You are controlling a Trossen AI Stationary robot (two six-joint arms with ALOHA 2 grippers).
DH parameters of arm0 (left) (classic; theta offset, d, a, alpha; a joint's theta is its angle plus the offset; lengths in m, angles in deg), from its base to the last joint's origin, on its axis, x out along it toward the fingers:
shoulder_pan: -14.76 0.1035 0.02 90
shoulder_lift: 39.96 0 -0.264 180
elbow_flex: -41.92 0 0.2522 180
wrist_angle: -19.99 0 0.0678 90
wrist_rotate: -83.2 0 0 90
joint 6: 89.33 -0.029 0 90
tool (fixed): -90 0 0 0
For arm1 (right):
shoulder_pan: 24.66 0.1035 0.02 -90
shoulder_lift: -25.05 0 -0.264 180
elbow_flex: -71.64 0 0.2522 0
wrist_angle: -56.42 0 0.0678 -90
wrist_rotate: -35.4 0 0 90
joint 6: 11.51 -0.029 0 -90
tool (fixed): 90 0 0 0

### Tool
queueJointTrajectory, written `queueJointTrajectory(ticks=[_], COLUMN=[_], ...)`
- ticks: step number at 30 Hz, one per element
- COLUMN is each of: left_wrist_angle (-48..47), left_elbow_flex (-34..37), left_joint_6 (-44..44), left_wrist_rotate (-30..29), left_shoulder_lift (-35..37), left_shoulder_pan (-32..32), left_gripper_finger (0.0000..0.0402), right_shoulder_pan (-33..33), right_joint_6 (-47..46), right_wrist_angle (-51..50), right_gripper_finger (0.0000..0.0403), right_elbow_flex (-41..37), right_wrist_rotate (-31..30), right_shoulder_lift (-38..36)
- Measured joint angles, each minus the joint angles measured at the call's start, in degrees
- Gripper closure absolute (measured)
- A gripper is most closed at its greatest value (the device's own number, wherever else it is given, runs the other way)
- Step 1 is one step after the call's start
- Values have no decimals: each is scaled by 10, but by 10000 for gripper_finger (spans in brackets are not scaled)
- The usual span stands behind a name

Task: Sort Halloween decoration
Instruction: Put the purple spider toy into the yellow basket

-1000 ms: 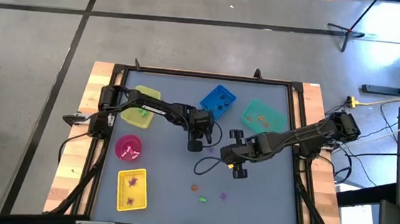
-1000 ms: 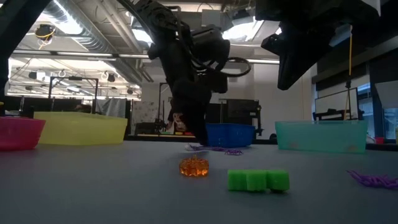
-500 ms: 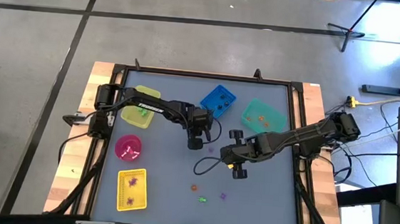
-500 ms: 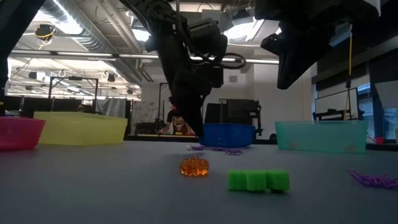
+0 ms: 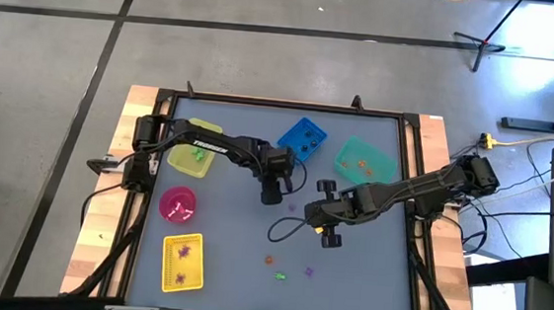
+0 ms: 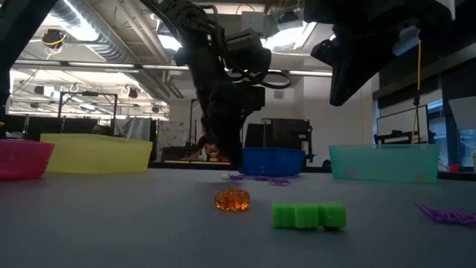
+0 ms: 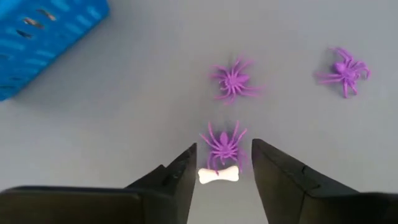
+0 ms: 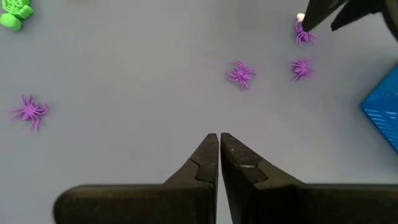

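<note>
A small white bone (image 7: 218,175) lies on the grey table (image 5: 231,241) near the middle, just beside a purple spider (image 7: 222,144) whose legs seem to touch it; two more purple spiders (image 7: 233,81) sit a little farther off, one nearer the blue bin (image 5: 301,140) than the other. The bone is smooth, pale and dumbbell-shaped; the spiders are thin, leggy, bright violet plastic. The left gripper (image 7: 221,168) hangs right over the bone with its fingers spread, one on each side, probably lined up to pinch it; nothing is held yet. The right gripper (image 8: 219,155) waits above bare table nearby, fingers pressed together and empty. Nearer the front edge lie an orange trinket (image 6: 232,199), a green trinket (image 6: 308,215) and another purple spider (image 6: 446,215), unsorted. The yellow, pink and teal bins (image 5: 366,160) ring the table, some already holding pieces.
</note>
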Motion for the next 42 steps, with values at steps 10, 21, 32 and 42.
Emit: queueJointTrajectory(ticks=[10, 21, 32, 42], left_wrist_angle=[20, 15, 12, 13], left_elbow_flex=[-1, -2, -2, -1], left_joint_6=[-3, -5, -5, -5], left_wrist_rotate=[-5, -5, -6, -4], left_shoulder_lift=[-21, -38, -41, -42], left_shoulder_pan=[0, -1, -1, -2], left_gripper_finger=[258, 258, 276, 332], right_shoulder_pan=[0, 0, 0, 0], right_joint_6=[0, 0, 0, 0], right_wrist_angle=[2, 2, 2, 2], right_gripper_finger=[386, 386, 386, 386], right_elbow_flex=[0, 0, 0, 0], right_wrist_rotate=[2, 4, 4, 4], right_shoulder_lift=[0, 0, 0, 0])
